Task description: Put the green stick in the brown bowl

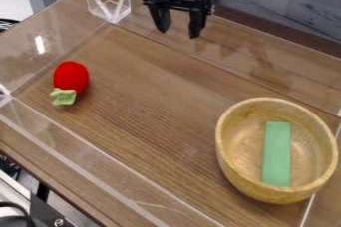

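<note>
Black gripper (178, 24) released and empty, flat light-green stick (278, 152) inside round grained wooden bowl (234, 121)

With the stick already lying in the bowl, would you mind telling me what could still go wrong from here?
1. The brown bowl sits near the front right corner, close to the clear wall; a nudge might push it against that wall.
2. The open tool hangs at the back near the clear wall; a careless retreat might clip it.
3. The green stick looks settled; another approach could disturb it.
</note>
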### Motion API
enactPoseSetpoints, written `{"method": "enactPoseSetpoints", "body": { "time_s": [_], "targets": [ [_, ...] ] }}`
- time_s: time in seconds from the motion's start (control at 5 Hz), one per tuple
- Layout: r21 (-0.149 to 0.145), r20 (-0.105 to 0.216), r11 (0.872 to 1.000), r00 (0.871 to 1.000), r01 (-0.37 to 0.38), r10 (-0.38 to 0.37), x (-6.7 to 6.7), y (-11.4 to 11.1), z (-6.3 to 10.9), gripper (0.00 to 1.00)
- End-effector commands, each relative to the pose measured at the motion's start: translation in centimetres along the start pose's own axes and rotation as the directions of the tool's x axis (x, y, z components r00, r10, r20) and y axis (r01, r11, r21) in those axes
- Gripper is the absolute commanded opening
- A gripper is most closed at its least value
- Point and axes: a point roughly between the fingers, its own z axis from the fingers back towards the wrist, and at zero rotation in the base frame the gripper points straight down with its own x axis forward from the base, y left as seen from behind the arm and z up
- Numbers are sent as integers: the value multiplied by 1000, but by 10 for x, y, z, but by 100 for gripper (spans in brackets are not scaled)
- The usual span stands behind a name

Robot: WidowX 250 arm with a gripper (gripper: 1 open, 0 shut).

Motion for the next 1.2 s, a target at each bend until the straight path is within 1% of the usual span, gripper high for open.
{"method": "enactPoseSetpoints", "body": {
  "time_s": [0.0,0.2,0.4,0.6,1.0],
  "targets": [
    [-9,8,1000,1000,23,-23,1,-9,7,100],
    [-5,-19,999,999,-44,44,-10,-21,10,100],
    [1,-30,992,992,-123,123,-26,-45,19,100],
    [-1,-32,986,985,-170,169,-42,-73,19,100],
    [-25,-30,973,973,-228,228,-77,-136,11,100]
  ]
}}
